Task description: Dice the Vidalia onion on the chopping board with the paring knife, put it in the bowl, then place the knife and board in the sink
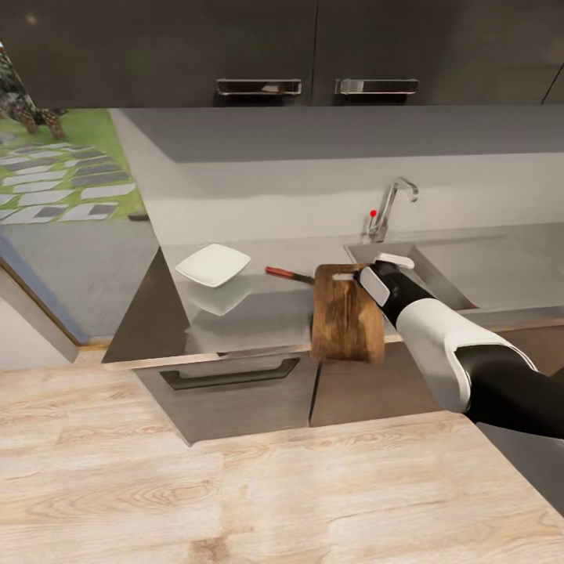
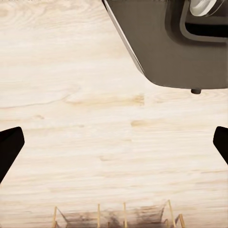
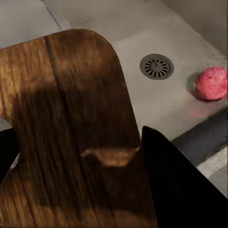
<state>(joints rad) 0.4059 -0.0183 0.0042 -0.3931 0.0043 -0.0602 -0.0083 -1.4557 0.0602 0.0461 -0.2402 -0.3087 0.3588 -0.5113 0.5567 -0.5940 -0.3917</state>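
Observation:
The dark wood chopping board (image 1: 347, 317) hangs over the countertop (image 1: 258, 313), its near end past the front edge. My right gripper (image 1: 380, 274) is shut on its handle end beside the sink (image 1: 450, 266). In the right wrist view the board (image 3: 71, 95) sits between the dark fingers (image 3: 180, 190), above the basin and its drain (image 3: 156, 66). A small rounded bulb, the onion (image 3: 212, 83), looks pink-red and lies in the basin past the drain. The red-handled paring knife (image 1: 288, 273) rests left of the board, and the white bowl (image 1: 213, 264) further left. My left gripper (image 2: 114, 147) hangs open over the floor.
The curved tap (image 1: 392, 204) with its red-tipped lever stands behind the sink. Dark wall cabinets (image 1: 313, 47) hang above. A drawer front (image 1: 231, 374) sits below the counter, and pale wood floor (image 1: 235, 486) spreads in front. My own dark base is near the left gripper.

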